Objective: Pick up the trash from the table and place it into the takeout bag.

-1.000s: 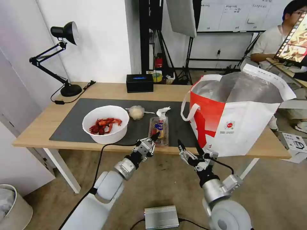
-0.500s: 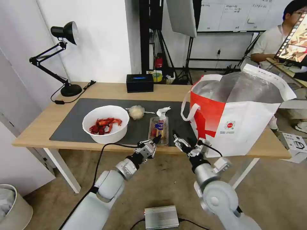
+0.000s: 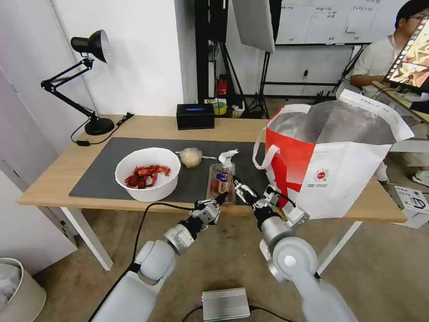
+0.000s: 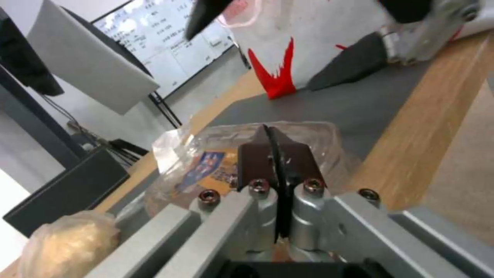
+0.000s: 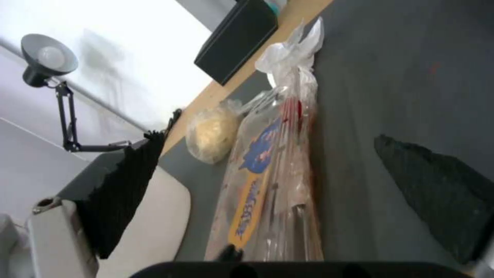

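Counter (image 3: pixel 58 174) with grey mat (image 3: pixel 103 165). Trash on the mat: bowl (image 3: pixel 147 173) of red shells at 9 o'clock of mat centre, knotted bag (image 3: pixel 191 157) at 12, clear container (image 3: pixel 222 176) at the near mat edge just right of the bowl, white tissue (image 3: pixel 228 156) touching the container's far end. Takeout bag (image 3: pixel 333 161) stands upright at 3 o'clock of the container, mouth open, foil lining showing, loop handle (image 3: pixel 261 154) facing the trash.

Left gripper (image 3: pixel 220 198) at the near counter edge, 6 o'clock of the container, tip just at its near end; fingers (image 4: pixel 257 158) clenched together with nothing between them in the left wrist view, container (image 4: pixel 216 162) right behind the tips. Contact with the container unclear.

Right gripper (image 3: pixel 255 192) over the near mat edge, between the container and the takeout bag, at about 4 o'clock of the container. Fingers (image 5: pixel 437 197) released, spread apart, holding nothing; the right wrist view shows the container (image 5: pixel 273 173) lying in the gap, with knotted bag (image 5: pixel 212 133) and tissue (image 5: pixel 296 50) beyond.

Lamp (image 3: pixel 87 80) at far left corner, black box (image 3: pixel 195 116) at far edge.
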You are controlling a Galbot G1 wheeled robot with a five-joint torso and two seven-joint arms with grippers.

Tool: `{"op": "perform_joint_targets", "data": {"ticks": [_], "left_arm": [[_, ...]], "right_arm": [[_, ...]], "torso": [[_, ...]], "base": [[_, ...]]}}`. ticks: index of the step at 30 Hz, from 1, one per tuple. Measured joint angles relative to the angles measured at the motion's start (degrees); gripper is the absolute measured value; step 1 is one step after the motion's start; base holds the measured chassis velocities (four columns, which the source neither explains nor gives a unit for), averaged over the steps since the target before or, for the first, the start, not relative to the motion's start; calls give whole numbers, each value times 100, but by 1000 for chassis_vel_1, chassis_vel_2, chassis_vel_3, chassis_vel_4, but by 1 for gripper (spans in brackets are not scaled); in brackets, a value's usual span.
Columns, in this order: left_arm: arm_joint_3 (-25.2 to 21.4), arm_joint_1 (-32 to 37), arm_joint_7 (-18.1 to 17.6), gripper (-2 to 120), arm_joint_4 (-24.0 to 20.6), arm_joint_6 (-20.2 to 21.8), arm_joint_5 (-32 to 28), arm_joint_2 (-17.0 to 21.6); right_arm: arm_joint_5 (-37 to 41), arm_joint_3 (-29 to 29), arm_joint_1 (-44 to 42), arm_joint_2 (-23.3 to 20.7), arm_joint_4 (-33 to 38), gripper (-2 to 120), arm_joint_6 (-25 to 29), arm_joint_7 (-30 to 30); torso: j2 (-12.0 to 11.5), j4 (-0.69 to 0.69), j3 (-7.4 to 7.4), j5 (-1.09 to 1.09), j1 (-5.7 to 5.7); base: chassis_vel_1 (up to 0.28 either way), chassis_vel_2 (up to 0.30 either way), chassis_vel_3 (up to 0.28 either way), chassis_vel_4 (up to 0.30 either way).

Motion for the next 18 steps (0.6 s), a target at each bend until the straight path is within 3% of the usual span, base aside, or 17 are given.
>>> {"op": "perform_joint_targets", "data": {"ticks": [18], "left_arm": [[19, -30, -9, 0, 136, 7, -44, -70]], "right_arm": [[431, -208, 468, 320, -411, 100, -346, 415]], "torso": [[0, 0, 0, 0, 0]], "base": [[0, 0, 0, 0]]}}
